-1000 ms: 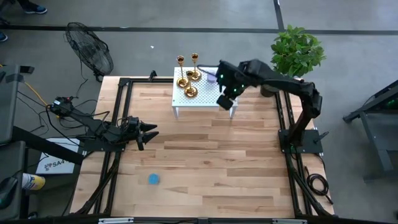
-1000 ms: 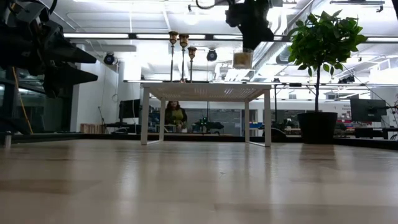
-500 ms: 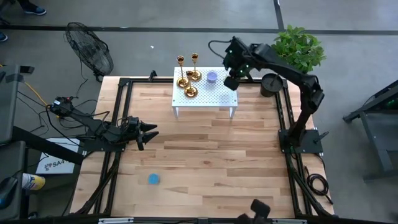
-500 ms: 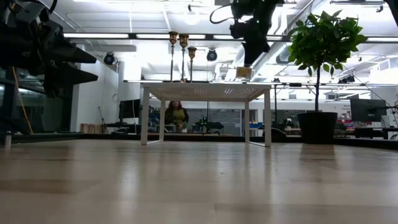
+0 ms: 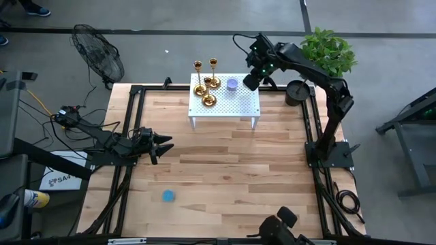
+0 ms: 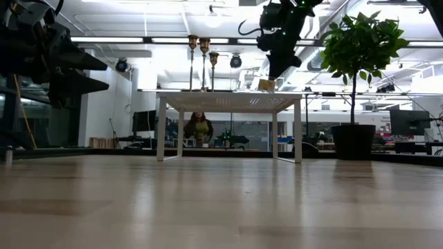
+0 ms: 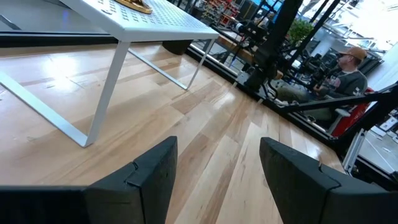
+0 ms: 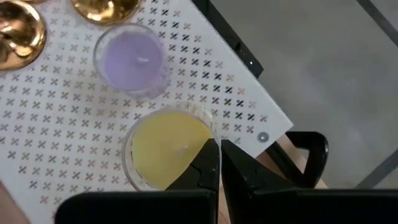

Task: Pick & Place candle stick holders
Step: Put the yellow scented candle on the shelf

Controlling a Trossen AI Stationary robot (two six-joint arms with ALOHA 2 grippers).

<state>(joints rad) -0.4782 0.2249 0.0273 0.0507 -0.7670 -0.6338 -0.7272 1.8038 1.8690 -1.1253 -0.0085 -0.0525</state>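
1. Three brass candle stick holders (image 5: 206, 83) stand clustered on the far left part of a small white perforated table (image 5: 231, 107) set at the far edge of the wooden worktop (image 5: 225, 177); in the low view their thin stems (image 6: 202, 62) rise upright above the tabletop; none is held by either arm.
2. The right gripper (image 5: 250, 82) hangs above the far right corner of the white table, its fingers (image 8: 211, 163) pressed together on the rim of a candle glass; its wrist view looks down on a yellow candle in a clear glass (image 8: 168, 146) held at the fingertips, and a purple candle in a glass (image 8: 132, 59) just beside it, only the purple one standing on the perforated top.
3. In the high view the purple candle (image 5: 232, 84) sits just right of the brass holders; the gold bases (image 8: 18, 34) show at the edge of the right wrist view.
4. The left gripper (image 5: 163, 144) waits low over the left side of the worktop, well apart from the white table, its fingers (image 7: 155, 171) about half open and holding nothing.
5. A small blue disc (image 5: 168, 196) lies alone on the near left part of the worktop; a potted plant (image 5: 325, 54) stands beyond the far right corner; a floor fan (image 5: 99, 54) sits off the far left corner.
6. A seated person (image 7: 348, 74) in a cap shows in the room beyond, seen from the left wrist.
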